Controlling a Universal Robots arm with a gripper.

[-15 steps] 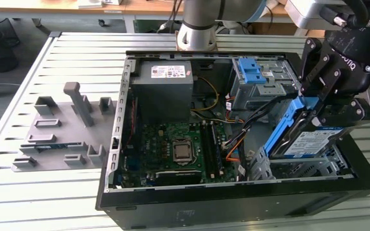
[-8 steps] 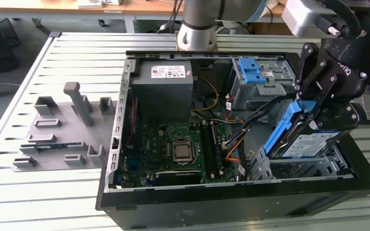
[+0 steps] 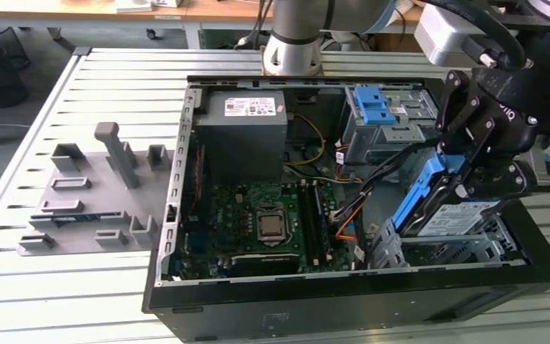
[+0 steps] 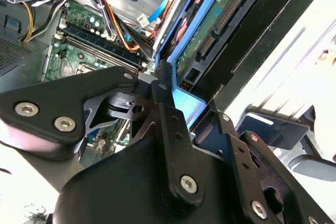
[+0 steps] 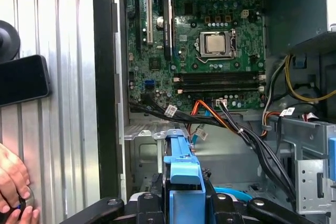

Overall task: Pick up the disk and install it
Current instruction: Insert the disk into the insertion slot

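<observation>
Slatted metal table (image 3: 84, 287). On it lies an open computer case (image 3: 351, 304) with the motherboard (image 3: 256, 222) exposed. The drive cage (image 3: 475, 247) is in the case corner at the exterior view's right. Gripper (image 3: 463, 179) is above the cage, jaws clamped on the blue carrier of the disk (image 3: 455, 217). Disk is tilted, lower edge at the cage's open top. In the first wrist view, a hand (image 5: 13, 187) is on the table beside the case.

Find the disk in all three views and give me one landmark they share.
Exterior view: the disk tilts over the drive cage, toward the exterior view's right.
Second wrist view: its green circuit-board side shows beside the blue carrier.
First wrist view: the blue carrier's end, seen edge-on.
Shared landmark: the green motherboard.
</observation>
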